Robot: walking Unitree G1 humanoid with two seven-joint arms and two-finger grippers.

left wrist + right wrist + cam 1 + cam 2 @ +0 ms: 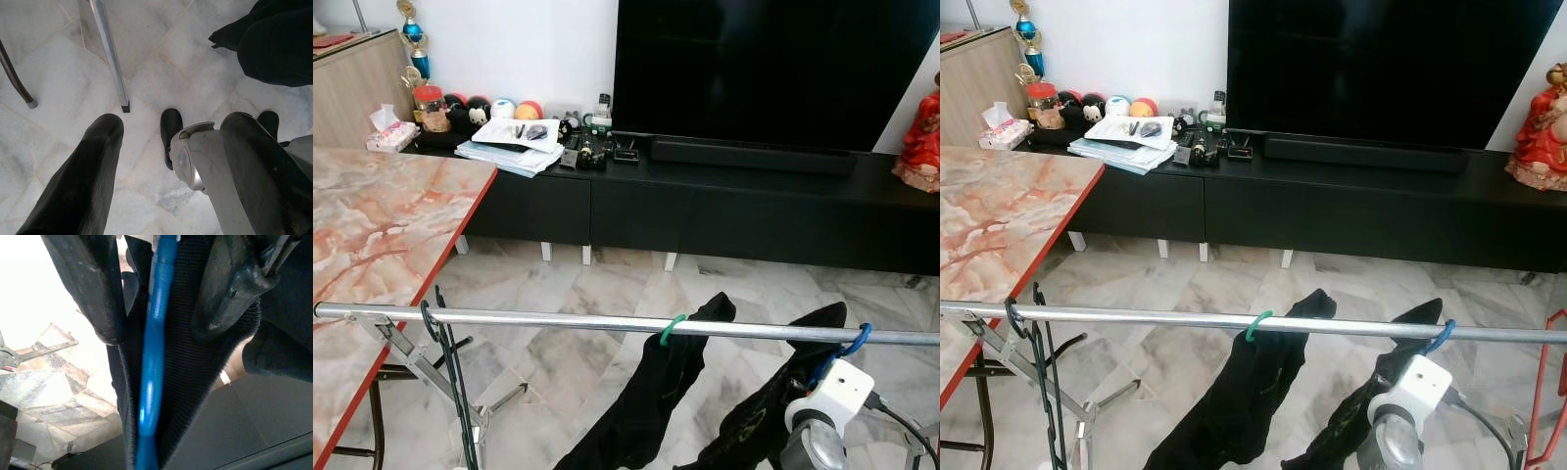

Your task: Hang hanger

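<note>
a silver rail (pixel 558 320) runs level across the foreground on a folding metal frame that stands on the pale marble floor (pixel 607 294). over it hook a green hanger (pixel 672 329) and, further right, a blue hanger (pixel 847 348), each carrying a black garment (pixel 656 392) that hangs down. black hangers (pixel 445 362) dangle near the rail's left end. to the left stands a marbled surface (pixel 372 235) with a red edge. behind, a long black cabinet (pixel 724 211) bears papers (pixel 514 142) and small ornaments.

Home living rm: TV (pixel 773 69), low black cabinet (pixel 724 211), marble floor (pixel 607 294).
</note>
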